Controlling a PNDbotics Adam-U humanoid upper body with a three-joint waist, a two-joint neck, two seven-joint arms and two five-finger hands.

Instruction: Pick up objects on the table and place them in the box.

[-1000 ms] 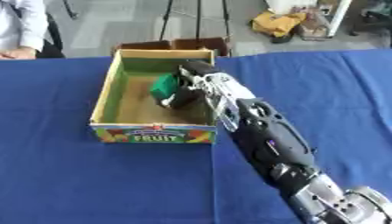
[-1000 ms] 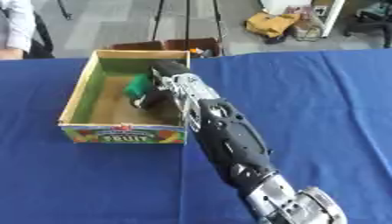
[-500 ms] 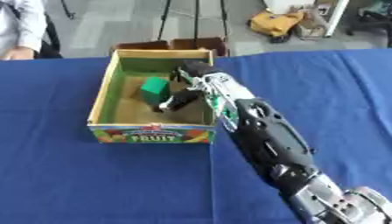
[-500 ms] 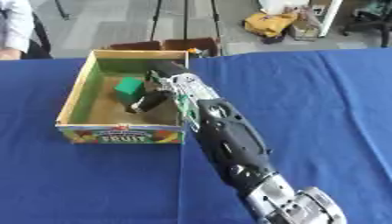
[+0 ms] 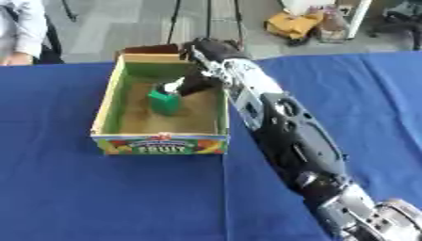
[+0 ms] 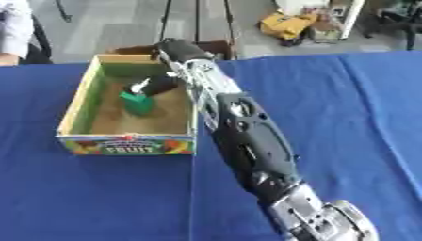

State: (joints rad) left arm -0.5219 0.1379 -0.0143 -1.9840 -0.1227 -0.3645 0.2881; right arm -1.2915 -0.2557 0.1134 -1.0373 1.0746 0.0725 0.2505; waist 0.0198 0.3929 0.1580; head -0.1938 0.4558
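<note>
The right hand (image 5: 196, 84) is lifting out of the fruit box (image 5: 107, 107), fingers relaxed just above a green block (image 5: 165, 102), holding nothing.

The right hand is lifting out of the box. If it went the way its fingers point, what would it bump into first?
Most likely the green object on the box floor. The right hand points down-left at it, fingertips at or nearly touching its top. Contact is unclear.
</note>
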